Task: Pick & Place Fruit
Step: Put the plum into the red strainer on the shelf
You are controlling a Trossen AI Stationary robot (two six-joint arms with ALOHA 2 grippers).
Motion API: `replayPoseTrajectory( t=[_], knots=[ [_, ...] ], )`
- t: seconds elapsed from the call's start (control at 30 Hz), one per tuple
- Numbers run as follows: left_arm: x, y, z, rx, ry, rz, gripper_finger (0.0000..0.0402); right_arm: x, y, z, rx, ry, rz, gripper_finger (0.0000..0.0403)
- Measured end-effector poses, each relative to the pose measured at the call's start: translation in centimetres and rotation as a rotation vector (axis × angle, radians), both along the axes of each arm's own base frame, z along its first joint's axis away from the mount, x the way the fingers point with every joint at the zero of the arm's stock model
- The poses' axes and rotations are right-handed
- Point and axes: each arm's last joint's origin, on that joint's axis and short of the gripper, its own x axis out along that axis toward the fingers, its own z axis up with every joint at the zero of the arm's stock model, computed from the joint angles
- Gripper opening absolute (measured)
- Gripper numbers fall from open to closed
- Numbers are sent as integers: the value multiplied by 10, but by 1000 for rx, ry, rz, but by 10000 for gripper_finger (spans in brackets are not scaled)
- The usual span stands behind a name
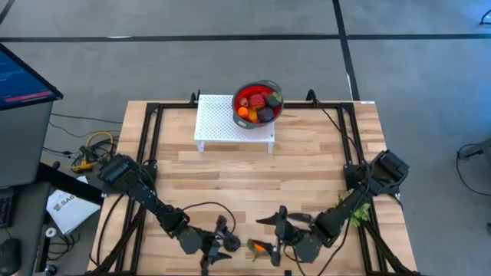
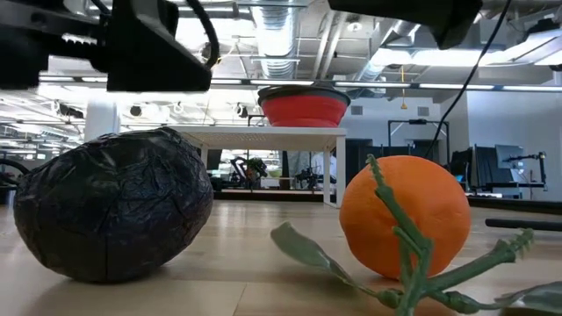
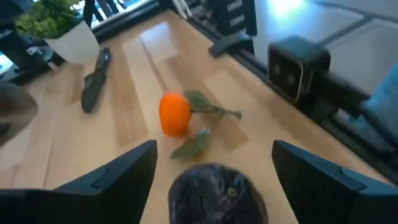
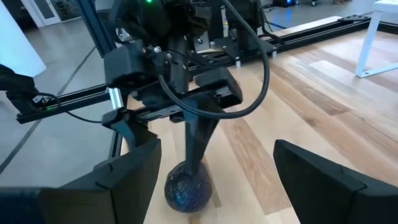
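Observation:
A dark purple fruit (image 3: 214, 193) lies on the table near its front edge, between the two wide-apart fingers of my open left gripper (image 1: 224, 244); the fingers stand on either side of it, apart from it. It also shows in the low view (image 2: 114, 206) and the right wrist view (image 4: 186, 190). An orange fruit with green leaves (image 1: 261, 248) lies on the table just to its right, and shows in the left wrist view (image 3: 175, 113) too. My right gripper (image 1: 282, 230) is open and empty, just right of the orange fruit. A red bowl (image 1: 247, 93) at the far middle holds several fruits.
The red bowl stands on a white perforated rack (image 1: 222, 123) at the far edge. A black knife (image 3: 94, 81) lies on the table beyond the orange fruit. A green leafy bunch (image 1: 359, 215) sits at the right edge. Black rails (image 1: 149, 146) frame the table.

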Motion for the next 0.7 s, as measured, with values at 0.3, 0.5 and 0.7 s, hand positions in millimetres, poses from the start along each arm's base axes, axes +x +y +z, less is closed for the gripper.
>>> replayPoseTrajectory(
  t=[0.3, 0.5, 0.7],
  knots=[
    [0, 3, -4, 82, 19, -10, 305, 1, -1, 0, -3, 2, -6, 304],
    [1, 5, -5, 90, 31, -4, 303, 1, -1, 0, -4, 3, -5, 304],
    [2, 11, -9, 61, 61, -10, 305, 1, -1, 0, -4, 3, -5, 304]
  ],
)
